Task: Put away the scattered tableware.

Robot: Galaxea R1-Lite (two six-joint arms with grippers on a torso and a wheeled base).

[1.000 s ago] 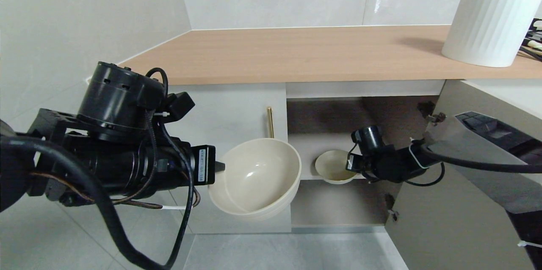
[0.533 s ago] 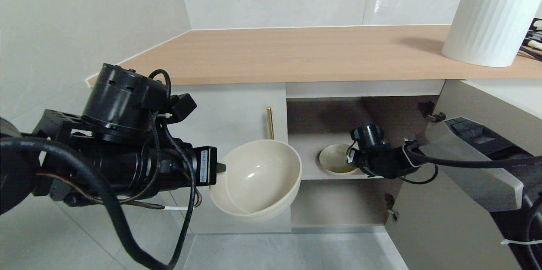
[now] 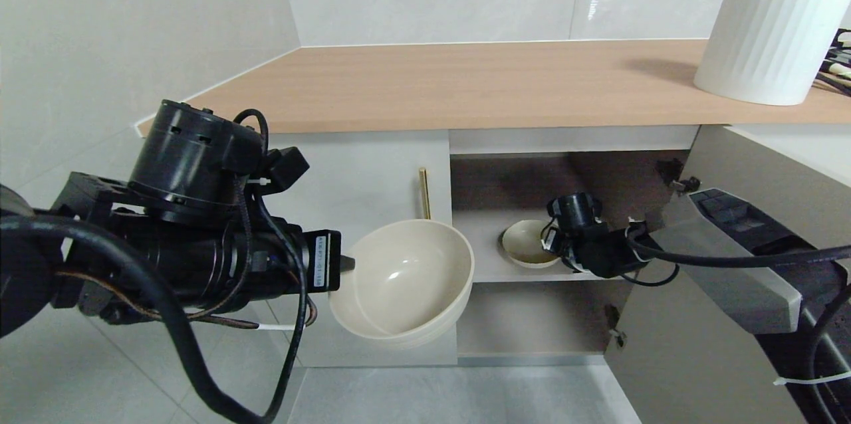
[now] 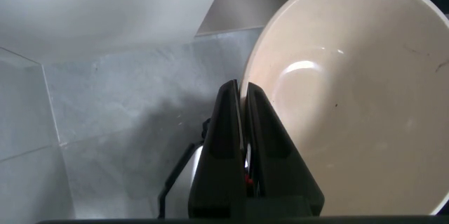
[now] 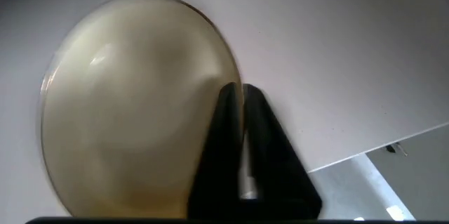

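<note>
Tableware in play is two pieces. A large, glossy, cream-coloured round bowl (image 3: 405, 281) hangs in the air in front of the closed left cabinet door (image 3: 372, 171), above the grey tiled floor (image 3: 452, 397). The left end effector (image 3: 346, 263) is pinched together on its rim. A small, shallow, cream round bowl (image 3: 525, 244) is inside the open cupboard at the white shelf (image 3: 482, 238), near its front edge. The right end effector (image 3: 557, 250) is clamped on the rim on the side nearer the open door (image 3: 671, 357). I cannot tell whether the small bowl already rests on the shelf; it looks tipped up rather than flat.

The main risk is the grip itself. Each bowl is held by a narrow pinch on a smooth, curved rim. The large one could swing or slide out under its own weight, and a drop onto tile would likely break it.

If the small bowl is let go while tipped, it may rock or roll toward the shelf edge and fall out.

Bringing the large bowl in looks tight. It sits just below the thin brass door handle (image 3: 423, 193) and beside the closed door's edge, so a careless sweep could knock either. With the right arm filling the opening, the two arms or bowls could collide.
</note>
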